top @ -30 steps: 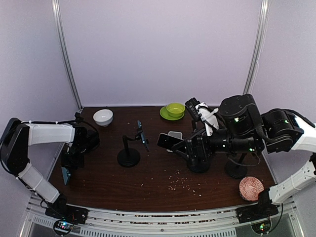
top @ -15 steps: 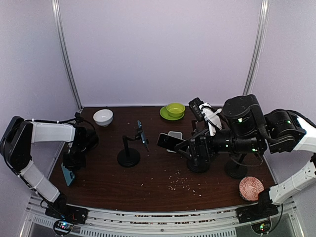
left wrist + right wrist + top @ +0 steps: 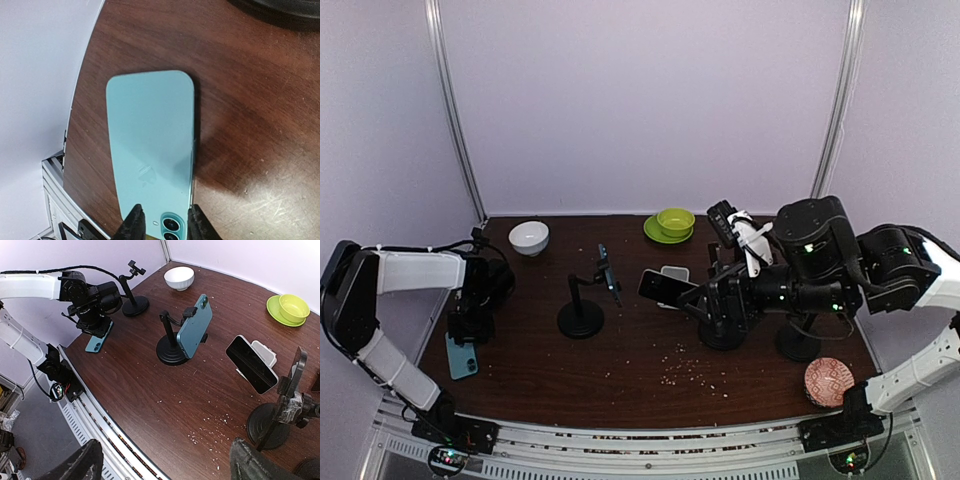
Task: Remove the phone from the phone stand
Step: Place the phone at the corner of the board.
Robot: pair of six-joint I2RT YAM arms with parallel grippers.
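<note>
Presently L gripper (image 3: 166, 221) is seen slightly parted, nothing held, above teal phone (image 3: 150, 140) laid flat at 8 o'clock on table (image 3: 650, 395); R gripper (image 3: 165, 452) wide, empty.

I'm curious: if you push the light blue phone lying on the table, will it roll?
Probably not: the light blue phone lies flat on the table, so it should slide. Its smooth back looks slippery, and it seems stiff.

The dark wood tabletop (image 3: 640, 385) carries a teal phone (image 3: 462, 357) lying flat by its left edge. A white bowl (image 3: 529, 237) and a green plate (image 3: 656, 236) sit at the back, and a black stand (image 3: 580, 320) is mid-table. Crumbs (image 3: 695, 372) are scattered in front, with a pink disc (image 3: 828, 381) at the front right.
</note>
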